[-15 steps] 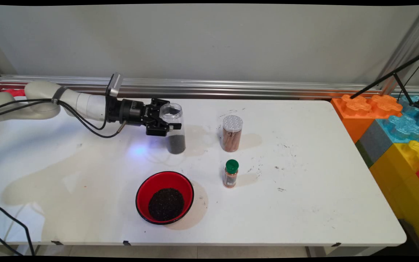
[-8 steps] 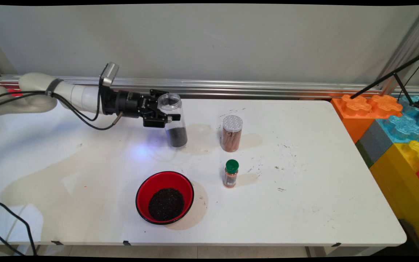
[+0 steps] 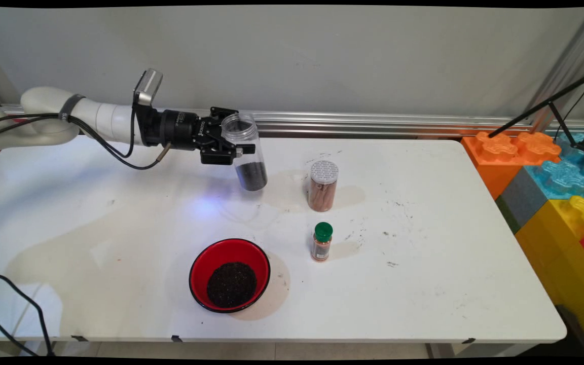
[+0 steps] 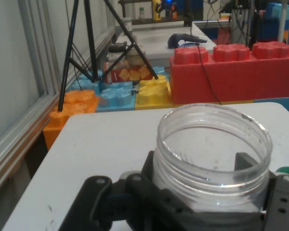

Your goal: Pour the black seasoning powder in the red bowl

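Note:
My gripper (image 3: 238,148) is shut on a clear open jar (image 3: 246,152) with black grains in its bottom. The jar hangs above the table (image 3: 424,284), its base tilted a little to the right. In the hand view the jar's open mouth (image 4: 214,144) fills the lower middle, between my fingers (image 4: 282,202). A red bowl (image 3: 229,275) holding black grains sits near the table's front edge, below the jar. A capped jar of brown sticks (image 3: 322,185) stands to the right of the held jar, and a small green-lidded spice bottle (image 3: 322,242) stands in front of it.
Large orange, blue, yellow and red toy blocks (image 3: 555,182) are stacked off the table's right end. A black tripod (image 3: 550,109) leans over them. Dark specks and stains mark the table top. A black cable (image 3: 18,309) loops at the near left corner.
The gripper has risen with the jar and moved slightly right, lifting it off the table. The jar now leans, base to the right. Nothing else moved.

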Robot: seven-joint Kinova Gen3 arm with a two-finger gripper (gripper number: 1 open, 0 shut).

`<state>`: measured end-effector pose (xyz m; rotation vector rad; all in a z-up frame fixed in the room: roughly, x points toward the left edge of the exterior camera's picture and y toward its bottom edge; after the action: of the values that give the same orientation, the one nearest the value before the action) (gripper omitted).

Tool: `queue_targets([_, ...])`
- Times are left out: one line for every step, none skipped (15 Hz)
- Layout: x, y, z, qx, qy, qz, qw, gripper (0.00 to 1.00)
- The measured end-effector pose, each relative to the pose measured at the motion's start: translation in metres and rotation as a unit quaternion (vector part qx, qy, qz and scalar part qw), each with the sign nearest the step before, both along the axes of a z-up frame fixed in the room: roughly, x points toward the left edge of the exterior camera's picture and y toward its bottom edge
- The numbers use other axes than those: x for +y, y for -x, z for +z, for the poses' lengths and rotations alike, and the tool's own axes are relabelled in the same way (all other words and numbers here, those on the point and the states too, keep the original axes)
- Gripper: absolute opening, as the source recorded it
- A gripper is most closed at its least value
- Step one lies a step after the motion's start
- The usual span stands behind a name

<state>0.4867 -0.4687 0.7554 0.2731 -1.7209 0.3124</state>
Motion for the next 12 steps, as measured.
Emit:
queue_targets([0.001,0.002,0.002,-0.002,0.010,-0.004,0.9999,0.00])
queue_targets([0.002,0.003,0.003,-0.004,0.016,-0.007,0.9998,0.00])
queue_targets([0.005,0.005,0.005,-0.011,0.033,-0.014,0.9993,0.00])
queue_targets([0.006,0.006,0.005,-0.015,0.041,-0.016,0.9989,0.00])
queue_targets([0.008,0.007,0.005,-0.021,0.051,-0.020,0.9983,0.00])
queue_targets([0.010,0.008,0.005,-0.029,0.065,-0.027,0.9971,0.00])
queue_targets([0.013,0.009,0.004,-0.037,0.076,-0.033,0.9959,0.00])
queue_targets([0.015,0.010,0.004,-0.041,0.084,-0.036,0.9949,0.00])
queue_targets([0.016,0.010,0.004,-0.045,0.091,-0.039,0.9941,0.00])
queue_targets([0.018,0.011,0.004,-0.049,0.098,-0.043,0.9930,0.00])
queue_targets([0.020,0.011,0.003,-0.054,0.110,-0.048,0.9913,0.00])
queue_targets([0.022,0.012,0.003,-0.058,0.119,-0.052,0.9899,0.00])
